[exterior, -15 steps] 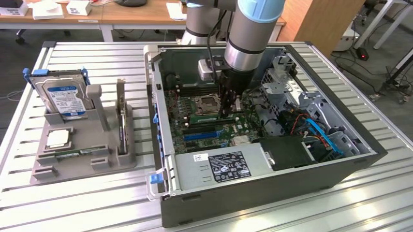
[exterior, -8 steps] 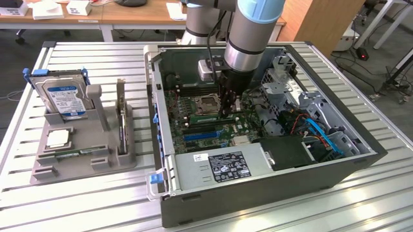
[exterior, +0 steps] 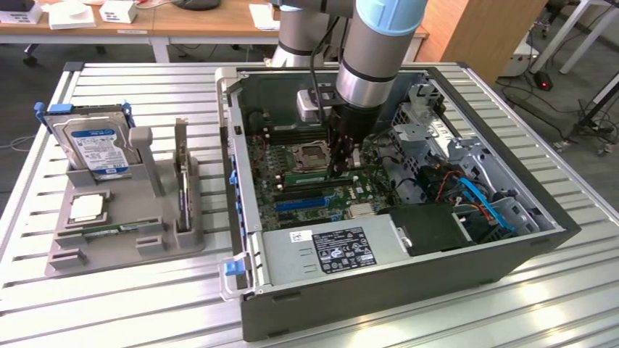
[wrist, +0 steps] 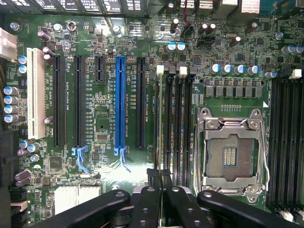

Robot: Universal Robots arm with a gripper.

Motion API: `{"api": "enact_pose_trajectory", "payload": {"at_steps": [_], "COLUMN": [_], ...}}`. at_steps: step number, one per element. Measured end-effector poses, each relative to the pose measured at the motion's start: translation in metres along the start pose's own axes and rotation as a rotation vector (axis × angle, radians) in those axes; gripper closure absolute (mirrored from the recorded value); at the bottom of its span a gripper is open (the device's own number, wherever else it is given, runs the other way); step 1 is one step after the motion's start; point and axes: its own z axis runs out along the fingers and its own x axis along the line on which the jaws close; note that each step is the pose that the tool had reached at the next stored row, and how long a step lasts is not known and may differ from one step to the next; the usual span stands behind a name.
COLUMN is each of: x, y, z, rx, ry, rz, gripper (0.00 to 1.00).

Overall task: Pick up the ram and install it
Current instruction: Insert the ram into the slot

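Note:
My gripper [exterior: 341,170] reaches straight down into the open computer case [exterior: 387,297], just beside the empty processor socket [exterior: 312,154]. It is shut on the ram [exterior: 304,176], a slim green stick lying along the memory slots of the motherboard [exterior: 290,199]. In the wrist view the ram [wrist: 160,133] shows edge-on as a thin pale green line over the outermost memory slot, running out from between the black fingers [wrist: 153,190] of the gripper [wrist: 160,183]. The socket [wrist: 232,152] lies beside those slots. Whether the stick is seated in the slot I cannot tell.
On the exterior view's left a grey tray [exterior: 126,243] holds a hard drive [exterior: 92,145] and a square silver chip [exterior: 87,209]. Inside the case are the power supply [exterior: 334,250], blue and black cables [exterior: 483,203] and a blue expansion slot [wrist: 119,99].

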Motion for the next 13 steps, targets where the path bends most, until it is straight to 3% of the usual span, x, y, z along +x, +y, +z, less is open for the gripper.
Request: {"api": "enact_pose_trajectory", "payload": {"at_steps": [13], "x": [0.0001], "y": [-0.0001], "z": [0.0036], "rx": [0.0017], "ry": [-0.0002], "rz": [0.000], "gripper": [0.89]}}
